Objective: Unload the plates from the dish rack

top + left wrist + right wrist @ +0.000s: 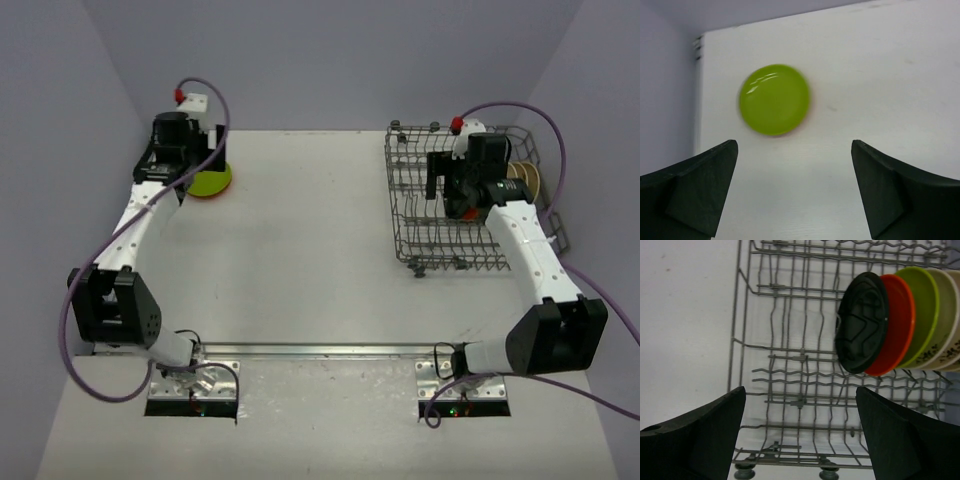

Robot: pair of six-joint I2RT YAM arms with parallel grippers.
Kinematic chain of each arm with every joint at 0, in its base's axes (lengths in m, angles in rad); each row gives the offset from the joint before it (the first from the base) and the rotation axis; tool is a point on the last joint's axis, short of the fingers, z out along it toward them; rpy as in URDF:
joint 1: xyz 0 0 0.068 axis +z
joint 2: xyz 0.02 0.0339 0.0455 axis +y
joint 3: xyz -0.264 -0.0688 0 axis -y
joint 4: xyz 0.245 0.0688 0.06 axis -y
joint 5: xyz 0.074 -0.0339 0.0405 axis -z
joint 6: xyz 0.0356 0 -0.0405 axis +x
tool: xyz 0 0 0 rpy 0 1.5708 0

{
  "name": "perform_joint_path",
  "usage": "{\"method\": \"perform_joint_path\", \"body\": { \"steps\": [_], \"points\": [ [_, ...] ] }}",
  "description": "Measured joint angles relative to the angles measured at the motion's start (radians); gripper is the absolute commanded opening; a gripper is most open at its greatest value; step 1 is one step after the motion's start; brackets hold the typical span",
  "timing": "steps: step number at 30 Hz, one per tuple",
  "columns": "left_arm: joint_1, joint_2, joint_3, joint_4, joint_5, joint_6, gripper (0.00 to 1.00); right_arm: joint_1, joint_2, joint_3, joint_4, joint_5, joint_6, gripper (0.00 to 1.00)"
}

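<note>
Plates (900,325) stand on edge in dish rack (790,365) — my right gripper (800,390) above, fingers apart; my left gripper (793,145) fingers apart — lime plate (774,99) flat on table (880,75) beyond.

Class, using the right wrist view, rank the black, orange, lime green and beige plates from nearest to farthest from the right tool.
1. Black plate, front of the row.
2. Orange plate, directly behind it.
3. Lime green plate, third back.
4. Beige plate, behind the green, far right.

Two stacked plates flat on table (300,270), far left; dish rack (411,205) right, plates (922,315) upright inside
</note>
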Motion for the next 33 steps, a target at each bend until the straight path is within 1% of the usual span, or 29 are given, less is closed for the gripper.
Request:
{"method": "perform_joint_path", "body": {
  "steps": [2,4,6,7,10,12,16,17,18,19,26,27,28,29,30,31,33],
  "points": [
    [-0.160,-0.092,-0.096,0.045,-0.054,0.056,1.00,-0.022,0.018,0.000,0.010,0.044,-0.018,0.88],
    [-0.243,-0.143,-0.157,0.069,-0.085,0.090,1.00,-0.048,0.046,0.000,0.023,0.069,-0.031,0.85],
    [-0.273,-0.173,-0.197,0.075,-0.119,0.110,1.00,-0.075,0.079,0.000,0.033,0.087,-0.041,0.81],
    [-0.283,-0.179,-0.211,0.082,-0.143,0.117,1.00,-0.086,0.097,0.000,0.036,0.091,-0.047,0.77],
    [-0.312,-0.189,-0.242,0.097,-0.214,0.134,1.00,-0.118,0.165,0.007,0.046,0.099,-0.055,0.70],
    [-0.349,-0.194,-0.257,0.112,-0.251,0.149,1.00,-0.134,0.209,0.013,0.047,0.102,-0.059,0.67],
    [-0.407,-0.208,-0.268,0.135,-0.294,0.171,1.00,-0.153,0.278,0.035,0.049,0.103,-0.063,0.58],
    [-0.415,-0.211,-0.268,0.140,-0.301,0.175,1.00,-0.156,0.291,0.041,0.051,0.103,-0.064,0.54],
    [-0.418,-0.213,-0.268,0.146,-0.310,0.178,1.00,-0.157,0.302,0.046,0.055,0.104,-0.065,0.54],
    [-0.418,-0.215,-0.268,0.151,-0.316,0.179,1.00,-0.158,0.312,0.051,0.063,0.103,-0.067,0.50],
    [-0.418,-0.219,-0.275,0.170,-0.350,0.183,1.00,-0.159,0.389,0.096,0.106,0.104,-0.072,0.43],
    [-0.418,-0.219,-0.275,0.170,-0.352,0.184,1.00,-0.159,0.400,0.104,0.109,0.106,-0.073,0.40],
    [-0.418,-0.219,-0.275,0.171,-0.354,0.183,1.00,-0.159,0.410,0.115,0.112,0.107,-0.074,0.34],
    [-0.418,-0.219,-0.275,0.171,-0.356,0.183,1.00,-0.159,0.419,0.124,0.117,0.108,-0.078,0.23],
    [-0.419,-0.219,-0.275,0.171,-0.357,0.183,1.00,-0.159,0.424,0.132,0.119,0.108,-0.079,0.18],
    [-0.419,-0.218,-0.275,0.171,-0.357,0.182,1.00,-0.159,0.428,0.138,0.121,0.111,-0.083,0.09],
    [-0.419,-0.218,-0.275,0.171,-0.356,0.180,1.00,-0.160,0.428,0.146,0.122,0.115,-0.091,0.00]
  ]
}}
